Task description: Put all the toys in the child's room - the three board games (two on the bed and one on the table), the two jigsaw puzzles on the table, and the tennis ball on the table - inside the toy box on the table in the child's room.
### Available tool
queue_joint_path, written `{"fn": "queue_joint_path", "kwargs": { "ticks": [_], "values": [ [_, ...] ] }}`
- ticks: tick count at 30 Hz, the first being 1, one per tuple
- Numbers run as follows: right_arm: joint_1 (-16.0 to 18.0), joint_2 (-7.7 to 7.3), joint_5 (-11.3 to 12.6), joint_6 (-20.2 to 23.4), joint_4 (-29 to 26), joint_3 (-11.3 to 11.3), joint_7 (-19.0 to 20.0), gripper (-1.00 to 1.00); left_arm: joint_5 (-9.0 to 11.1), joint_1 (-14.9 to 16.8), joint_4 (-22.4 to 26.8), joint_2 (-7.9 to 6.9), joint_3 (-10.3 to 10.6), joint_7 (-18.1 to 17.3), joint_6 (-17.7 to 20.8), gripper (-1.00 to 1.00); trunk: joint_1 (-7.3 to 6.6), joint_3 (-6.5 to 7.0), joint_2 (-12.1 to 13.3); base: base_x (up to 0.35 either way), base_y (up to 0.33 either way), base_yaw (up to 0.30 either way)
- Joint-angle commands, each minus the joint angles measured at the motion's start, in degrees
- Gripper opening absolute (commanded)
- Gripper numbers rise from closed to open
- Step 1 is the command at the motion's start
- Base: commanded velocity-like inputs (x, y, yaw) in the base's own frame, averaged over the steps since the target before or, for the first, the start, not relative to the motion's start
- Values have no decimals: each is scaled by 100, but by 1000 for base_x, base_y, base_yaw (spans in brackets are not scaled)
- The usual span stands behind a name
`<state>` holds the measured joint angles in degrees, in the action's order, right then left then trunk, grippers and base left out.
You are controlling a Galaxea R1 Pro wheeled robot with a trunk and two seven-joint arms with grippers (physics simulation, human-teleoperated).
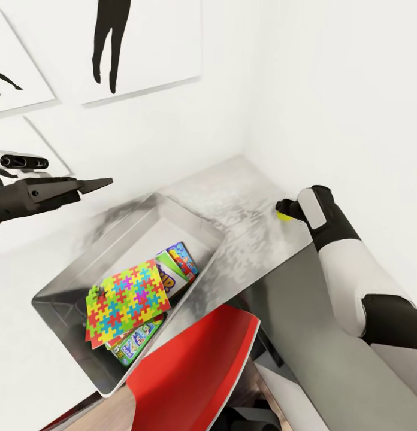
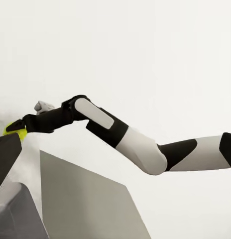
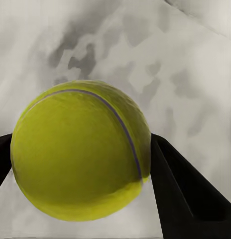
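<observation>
On the far right corner of the table (image 1: 244, 197), right gripper (image 1: 284, 211) is clamped on the tennis ball (image 1: 285, 214). Right wrist view confirms: ball (image 3: 80, 149) sits between the two dark fingers (image 3: 185, 194), both touching its sides, marbled grey table top (image 3: 145, 45) behind it. Can't tell whether the ball is resting on the table or just off it

Left wrist view sees the same thing from the side: right gripper (image 2: 13, 127) reaching to the wall corner with the yellow-green ball (image 2: 17, 132) at its tip, white-and-black right arm (image 2: 140, 147) stretched across

Toy box (image 1: 59, 287), light grey bin, sits on the table near the robot's left side, well apart from the ball. Inside it: a jigsaw puzzle (image 1: 129, 296), yellow/blue/green/pink, lying tilted on top of the stack, a second puzzle edge just showing under it. Under those, a printed board game box (image 1: 175, 266) sticks out toward the far side of the bin and another board game (image 1: 133, 344) shows at the near side. Can't read the titles

Left gripper (image 1: 91, 185) hovers above the far left edge of the toy box, holding nothing, dark fingers spread wide open

Red curved chair back (image 1: 196, 371) is pushed against the near table edge, next to the bin. Black silhouette prints (image 1: 112, 42) on the white wall behind
</observation>
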<state>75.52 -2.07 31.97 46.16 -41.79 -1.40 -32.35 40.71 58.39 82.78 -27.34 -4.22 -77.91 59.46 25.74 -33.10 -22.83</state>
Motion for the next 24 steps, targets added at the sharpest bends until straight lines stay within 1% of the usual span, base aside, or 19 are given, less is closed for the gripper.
{"fn": "queue_joint_path", "kwargs": {
  "ticks": [1,4,9,11,12,13,15,17,18,21,22,23,24],
  "values": [
    [-2,-1,79,37,-90,1,-70,-100,16,3,-2,-16,-8,-4,54,100,4,1,-8,0,0,0],
    [-21,0,91,267,-564,-21,-70,-100,16,-5,-6,-122,-32,-6,54,100,4,28,-8,0,0,0],
    [-129,13,104,862,-1389,-156,-75,-100,3,-34,-15,-305,-43,-33,54,100,4,73,-8,0,0,0],
    [-180,19,175,1097,-1648,-173,-72,-100,0,-55,-16,-426,-44,-82,54,100,4,91,-8,0,0,0],
    [-196,20,209,1142,-1708,-175,-73,-100,-2,-60,-18,-461,-44,-95,54,100,4,100,-8,0,0,0],
    [-227,21,302,1221,-1841,-179,-74,-100,-5,-73,-32,-528,-44,-123,54,100,4,109,-8,0,0,0],
    [-278,16,602,1325,-2201,-184,-77,-100,-9,-97,-72,-666,-44,-167,54,100,4,127,-8,0,0,0],
    [-379,-16,1045,1375,-2687,-184,-78,-100,-10,-175,-100,-818,-44,-208,54,100,4,145,-8,0,0,0],
    [-503,-34,1297,1384,-2927,-185,-82,-100,-9,-229,-108,-918,-44,-235,54,100,4,154,-8,0,0,0],
    [-1031,-72,2096,1384,-3599,-185,-86,-100,-4,-374,-164,-1235,-44,-350,54,100,4,181,-8,0,0,0],
    [-1200,-91,2371,1384,-3849,-183,-87,-100,-3,-413,-234,-1318,-46,-408,54,100,4,190,-8,0,0,0],
    [-1283,-105,2509,1384,-3973,-182,-87,-100,-5,-430,-280,-1353,-47,-442,54,100,4,199,-8,0,0,0],
    [-1474,-156,2800,1384,-4223,-180,-87,-100,-12,-455,-411,-1426,-49,-529,54,100,4,208,-8,0,0,0]
  ]
}}
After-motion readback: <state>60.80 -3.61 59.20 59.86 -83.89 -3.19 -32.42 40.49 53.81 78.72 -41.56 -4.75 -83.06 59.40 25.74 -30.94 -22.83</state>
